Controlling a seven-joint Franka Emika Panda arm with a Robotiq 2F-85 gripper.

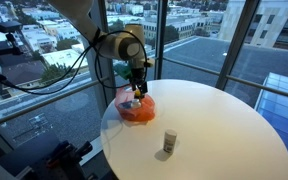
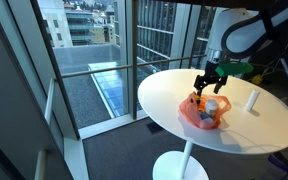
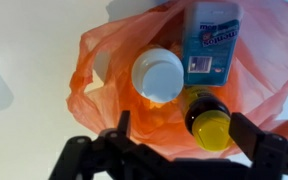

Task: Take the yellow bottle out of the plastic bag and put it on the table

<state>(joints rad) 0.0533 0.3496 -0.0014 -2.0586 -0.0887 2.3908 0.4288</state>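
Note:
An orange plastic bag lies open on the round white table near its edge, and shows in both exterior views. In the wrist view it holds the yellow bottle, seen cap-on with a dark neck, a white-capped container and a blue-labelled pack. My gripper is open just above the bag's mouth. The yellow cap lies between the fingers, close to the right one. The gripper also shows in both exterior views.
A small white bottle stands upright on the table, apart from the bag. Tall glass windows stand close behind the table. The table edge runs right beside the bag.

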